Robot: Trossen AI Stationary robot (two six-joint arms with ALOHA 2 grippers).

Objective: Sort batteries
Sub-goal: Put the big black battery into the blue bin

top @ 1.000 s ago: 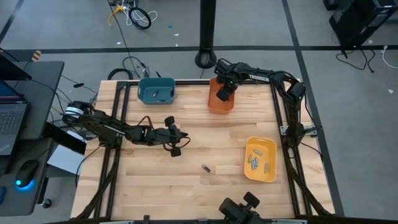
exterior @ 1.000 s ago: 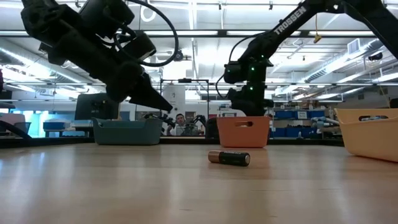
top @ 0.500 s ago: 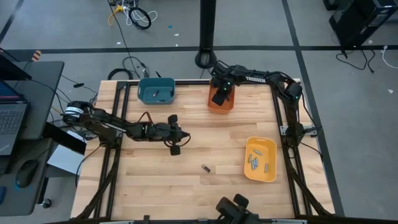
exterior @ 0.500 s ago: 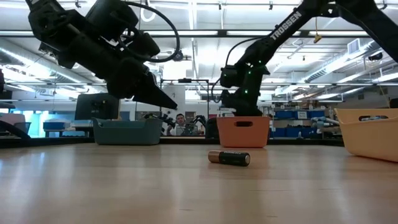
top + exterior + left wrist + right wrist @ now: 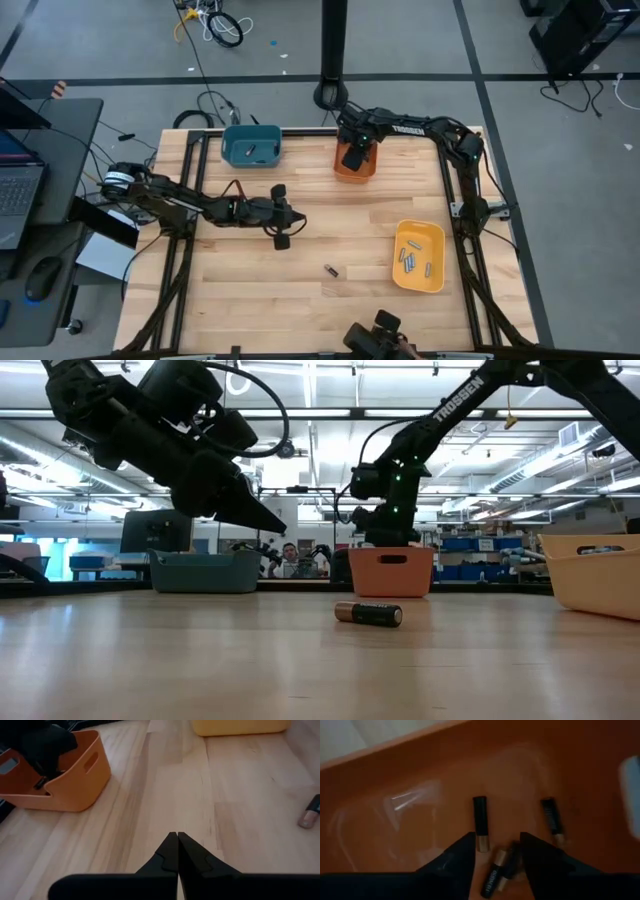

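Note:
My right gripper (image 5: 497, 845) hangs open over the orange bin (image 5: 355, 165) at the table's far side, fingers pointing down into it. Four dark batteries with gold ends show on the bin's floor: one (image 5: 480, 822) ahead of the fingers, one (image 5: 551, 820) off to the side, and two slanted side by side beneath the gap between the fingers. One more battery (image 5: 331, 270) lies on its side on the bare table, also seen as the loose battery (image 5: 368, 614). My left gripper (image 5: 283, 228) is shut on nothing above the table's left middle.
A teal bin (image 5: 250, 146) with batteries stands at the far left. A yellow bin (image 5: 418, 256) holding several silvery batteries stands at the right. Bare wood lies between the bins around the loose battery. A person shows far behind the table (image 5: 291, 558).
My right gripper has shifted a little toward the table's left edge and sunk lower into the orange bin.

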